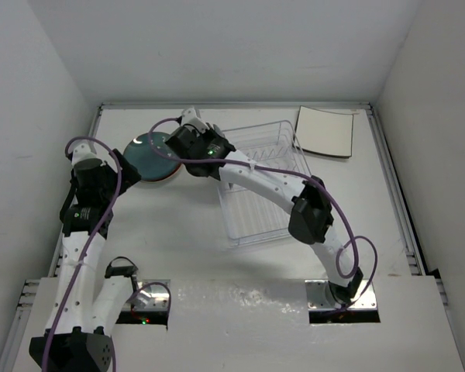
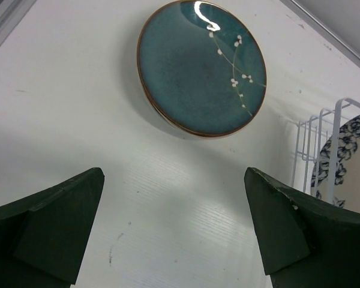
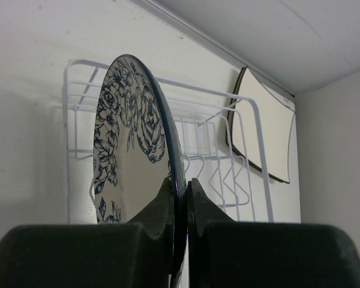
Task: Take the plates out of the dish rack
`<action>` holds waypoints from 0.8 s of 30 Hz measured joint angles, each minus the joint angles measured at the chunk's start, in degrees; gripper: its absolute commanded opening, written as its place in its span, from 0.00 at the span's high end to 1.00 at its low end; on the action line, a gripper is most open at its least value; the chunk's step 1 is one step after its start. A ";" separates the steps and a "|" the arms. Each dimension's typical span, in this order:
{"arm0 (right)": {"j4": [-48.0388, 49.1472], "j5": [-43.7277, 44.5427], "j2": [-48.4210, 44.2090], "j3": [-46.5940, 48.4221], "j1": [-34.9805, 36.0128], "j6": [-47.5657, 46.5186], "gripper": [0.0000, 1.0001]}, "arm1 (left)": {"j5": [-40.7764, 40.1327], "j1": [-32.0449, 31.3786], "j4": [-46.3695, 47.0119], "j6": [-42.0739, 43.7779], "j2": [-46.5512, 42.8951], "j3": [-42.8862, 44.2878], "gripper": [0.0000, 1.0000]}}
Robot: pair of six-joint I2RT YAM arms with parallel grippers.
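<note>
The right gripper (image 3: pixel 180 183) has its fingers (image 3: pixel 159 210) pressed together on the near rim of the floral plate (image 3: pixel 129 150). The plate stands upright and edge-on between them, its patterned face turned to the left of the wrist view. Its lower edge is hidden behind the fingers, so it cannot be told whether it sits among the prongs or has been lifted free. Just behind it rises the dish rack (image 1: pixel 252 217); from above, the gripper is at the rack's far left corner, and the rest of the basket shows only bare wire.

The left gripper (image 2: pixel 174 174) hangs with its jaws spread wide and nothing between them, above the table (image 2: pixel 78 90). The teal plate (image 2: pixel 201 66) lies flat ahead of it, left of the rack and clear of the fingers. It seems to rest on a second plate (image 1: pixel 170 177) whose rim peeps out beneath.

A square white plate (image 1: pixel 325 130) lies in the far right corner, beyond the rack. By this showing the unloading is nearly finished: the floral plate looks to be the last one, and it only needs passing to the left gripper and setting down.
</note>
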 measured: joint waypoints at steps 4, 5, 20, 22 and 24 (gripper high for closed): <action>0.26 2.05 -1.75 0.44 0.00 -1.64 1.00 | 0.52 0.00 0.07 0.04 0.00 0.00 0.00; 0.07 2.21 -2.75 0.44 -0.04 -1.73 1.00 | 1.03 0.00 0.20 0.17 0.00 -0.02 0.00; 2.03 -36.26 -43.69 -25.31 -16.04 11.93 1.00 | 49.79 -0.04 26.88 -7.58 5.25 -11.28 0.00; 3.15 -42.12 -46.21 -29.79 -18.47 13.09 1.00 | 54.29 -0.04 30.36 -9.46 5.86 -11.89 0.00; 4.57 -47.93 -47.15 -32.96 -19.04 14.45 1.00 | 57.86 -0.07 33.83 -11.15 6.32 -11.96 0.00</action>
